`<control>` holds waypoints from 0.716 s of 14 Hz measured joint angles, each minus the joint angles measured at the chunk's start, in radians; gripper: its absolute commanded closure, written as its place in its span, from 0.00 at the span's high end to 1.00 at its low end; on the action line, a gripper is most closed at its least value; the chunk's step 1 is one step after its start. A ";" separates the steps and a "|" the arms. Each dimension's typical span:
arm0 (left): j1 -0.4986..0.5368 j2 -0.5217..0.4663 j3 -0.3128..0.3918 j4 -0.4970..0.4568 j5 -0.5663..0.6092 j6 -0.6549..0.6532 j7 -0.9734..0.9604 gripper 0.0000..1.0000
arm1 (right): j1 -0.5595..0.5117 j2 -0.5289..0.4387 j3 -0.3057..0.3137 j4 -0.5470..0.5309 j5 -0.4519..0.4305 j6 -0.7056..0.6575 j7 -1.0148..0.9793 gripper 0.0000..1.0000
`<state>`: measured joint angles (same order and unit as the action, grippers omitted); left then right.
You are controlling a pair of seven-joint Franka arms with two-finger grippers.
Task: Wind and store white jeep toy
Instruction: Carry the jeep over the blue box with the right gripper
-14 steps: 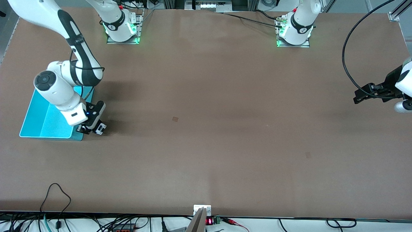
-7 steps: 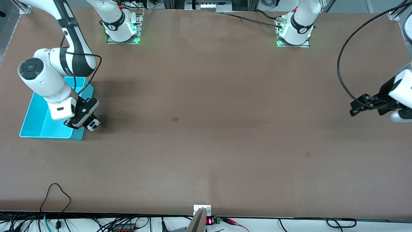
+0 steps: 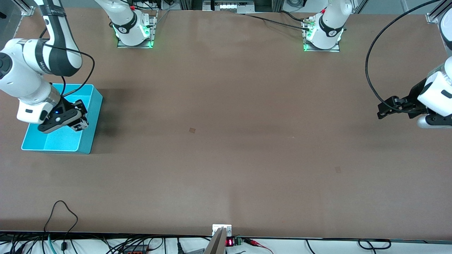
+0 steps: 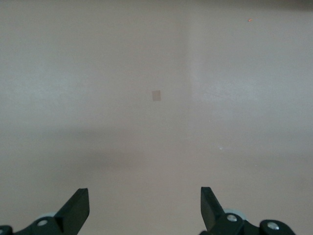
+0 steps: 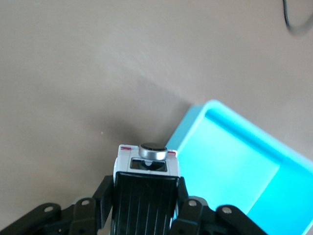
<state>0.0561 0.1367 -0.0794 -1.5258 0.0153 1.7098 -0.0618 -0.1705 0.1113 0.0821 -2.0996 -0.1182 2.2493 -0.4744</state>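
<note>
- The right gripper (image 3: 82, 121) hangs over the cyan bin (image 3: 35, 141), at its wall, clamped on the white jeep toy (image 5: 146, 169).
- The left gripper (image 3: 383, 110) waits over the table (image 3: 226, 141), well apart from the bin, fingers wide.

One white jeep toy (image 5: 145, 182), one cyan bin (image 3: 60, 143), two grippers

A high front camera faces the robots; both wrist cameras look down closely at the table (image 3: 226, 141).
</note>
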 measured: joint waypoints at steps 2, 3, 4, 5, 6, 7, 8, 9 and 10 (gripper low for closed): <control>0.002 -0.007 0.002 0.000 0.000 -0.003 0.000 1.00 | -0.001 0.001 -0.023 -0.005 0.000 -0.009 0.088 0.00; 0.003 -0.008 0.002 0.000 0.000 -0.003 0.000 1.00 | -0.003 0.003 -0.038 -0.012 0.000 -0.009 0.122 0.00; 0.004 -0.009 0.002 0.000 0.000 -0.003 0.000 1.00 | -0.007 0.008 -0.055 -0.018 0.000 -0.009 0.164 0.00; 0.004 -0.009 0.002 0.000 0.000 -0.003 0.000 1.00 | -0.011 0.017 -0.073 -0.024 0.000 -0.006 0.204 0.00; 0.004 -0.009 0.002 0.000 0.000 -0.003 0.000 1.00 | -0.013 0.028 -0.093 -0.027 0.000 0.004 0.231 0.00; 0.004 -0.009 0.002 0.000 0.000 -0.003 0.000 1.00 | -0.016 0.043 -0.110 -0.030 0.000 0.016 0.243 0.00; 0.004 -0.010 0.002 0.000 0.000 -0.003 0.000 1.00 | -0.020 0.058 -0.123 -0.032 -0.007 0.027 0.246 0.00; 0.004 -0.010 0.002 0.001 0.000 -0.003 0.000 1.00 | -0.027 0.070 -0.133 -0.036 -0.040 0.047 0.248 0.00; 0.004 -0.011 0.002 0.001 0.000 -0.003 0.000 1.00 | -0.037 0.078 -0.138 -0.045 -0.090 0.078 0.255 0.00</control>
<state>0.0603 0.1259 -0.0774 -1.5247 0.0153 1.7064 -0.0620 -0.2074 0.1894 -0.0560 -2.1448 -0.2080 2.3274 -0.2197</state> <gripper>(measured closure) 0.000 0.458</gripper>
